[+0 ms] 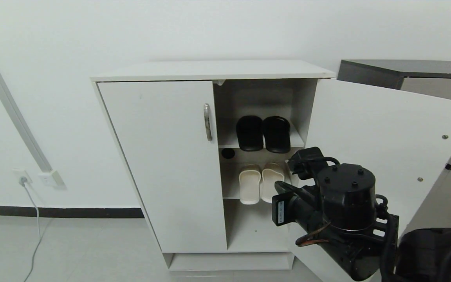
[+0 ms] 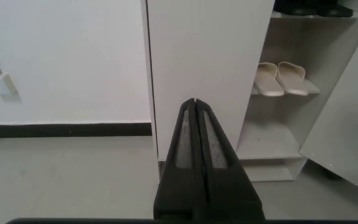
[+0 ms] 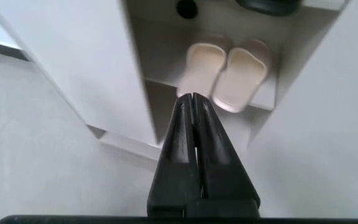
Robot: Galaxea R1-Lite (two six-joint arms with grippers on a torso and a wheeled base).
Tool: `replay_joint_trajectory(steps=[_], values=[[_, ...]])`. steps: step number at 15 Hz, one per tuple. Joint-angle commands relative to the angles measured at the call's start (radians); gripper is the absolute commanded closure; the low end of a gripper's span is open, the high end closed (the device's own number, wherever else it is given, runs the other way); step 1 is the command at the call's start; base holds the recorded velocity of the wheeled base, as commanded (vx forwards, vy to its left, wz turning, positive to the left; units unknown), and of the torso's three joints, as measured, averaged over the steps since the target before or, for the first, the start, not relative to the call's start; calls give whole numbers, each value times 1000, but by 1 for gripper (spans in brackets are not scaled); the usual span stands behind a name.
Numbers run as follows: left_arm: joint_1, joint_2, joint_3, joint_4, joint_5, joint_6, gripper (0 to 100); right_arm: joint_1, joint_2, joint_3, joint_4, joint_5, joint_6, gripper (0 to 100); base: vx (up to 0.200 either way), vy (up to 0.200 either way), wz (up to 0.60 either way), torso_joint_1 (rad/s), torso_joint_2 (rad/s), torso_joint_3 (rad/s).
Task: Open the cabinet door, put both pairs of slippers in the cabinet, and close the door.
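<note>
Head view showed us the cabinet (image 1: 210,70) with its right door (image 1: 378,133) standing wide, black slippers (image 1: 263,133) shelved above beige slippers (image 1: 260,182). Our right gripper (image 3: 193,98) and left gripper (image 2: 195,102) were pinched closed (holding nothing).

Upper shelf (image 1: 226,140): black slippers (image 1: 263,133); middle shelf (image 1: 229,184): cream slippers (image 1: 260,182).
</note>
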Motion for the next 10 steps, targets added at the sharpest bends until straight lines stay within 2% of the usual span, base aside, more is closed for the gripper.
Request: replay_joint_trajectory(steps=[1,10], values=[[0,2,0,-1,2,-1,100,-6,36,18,-30,0,-9,100,0,0,0,0,0,0],[0,0,0,1,0,1,100,-39,80,45,-59,23,-48,100,0,0,0,0,0,0]])
